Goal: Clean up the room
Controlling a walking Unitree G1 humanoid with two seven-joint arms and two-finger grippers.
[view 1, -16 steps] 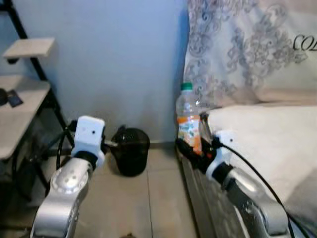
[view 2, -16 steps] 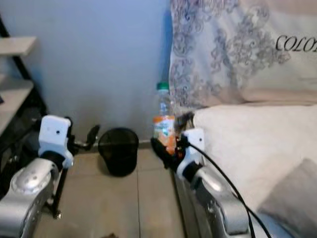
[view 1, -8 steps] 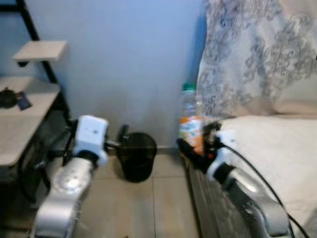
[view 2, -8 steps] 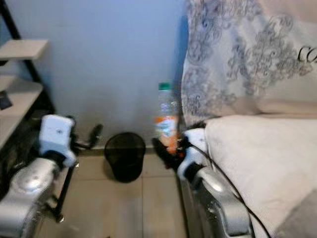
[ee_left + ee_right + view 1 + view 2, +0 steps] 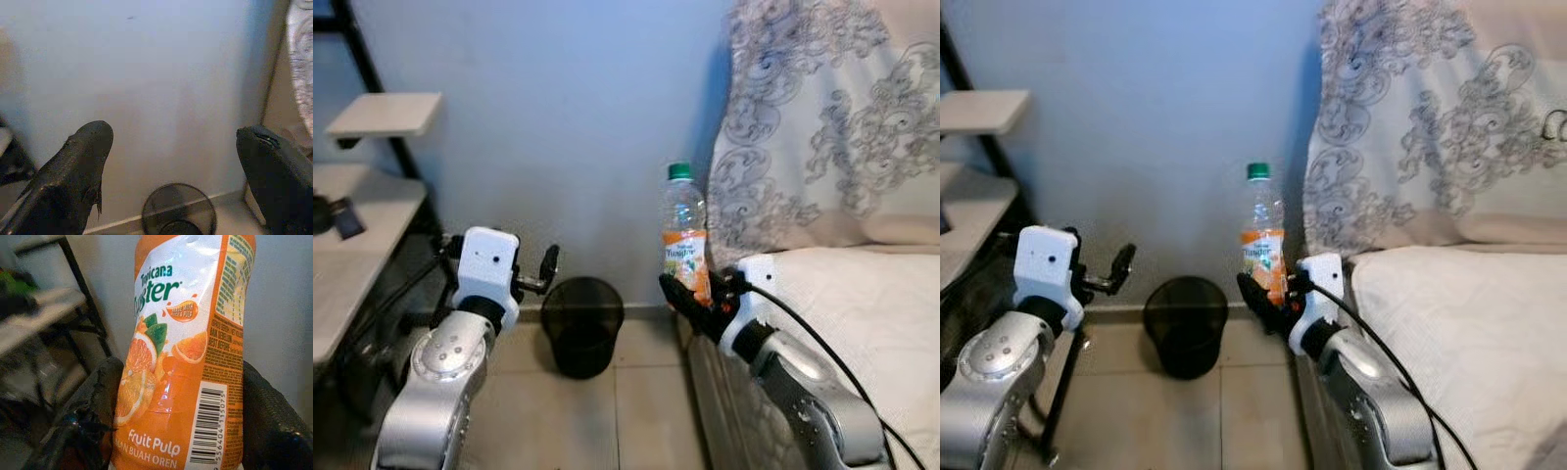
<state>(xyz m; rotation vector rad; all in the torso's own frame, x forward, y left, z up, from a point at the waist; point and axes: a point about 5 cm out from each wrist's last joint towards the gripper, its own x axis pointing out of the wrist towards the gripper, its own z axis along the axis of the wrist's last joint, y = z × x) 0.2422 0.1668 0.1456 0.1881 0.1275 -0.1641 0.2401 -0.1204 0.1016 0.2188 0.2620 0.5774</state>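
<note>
A clear plastic bottle (image 5: 683, 233) with a green cap and an orange Tropicana Twister label (image 5: 181, 347) stands upright in my right gripper (image 5: 697, 294), which is shut on its lower part, beside the bed's edge. A black mesh waste bin (image 5: 581, 324) sits on the tiled floor against the blue wall, left of and below the bottle. My left gripper (image 5: 546, 271) is raised above and just left of the bin, open, with nothing between its fingers (image 5: 78, 166). The bin (image 5: 179, 215) lies below them in the left wrist view.
A bed (image 5: 862, 323) with a white quilted cover and a patterned pillow (image 5: 822, 127) takes up the right. A black-framed shelf unit with pale boards (image 5: 357, 211) stands on the left. Tiled floor (image 5: 636, 421) lies between them.
The camera has swung, shifting the whole scene. My right gripper still holds the bottle at the same height. The left arm holds much the same pose.
</note>
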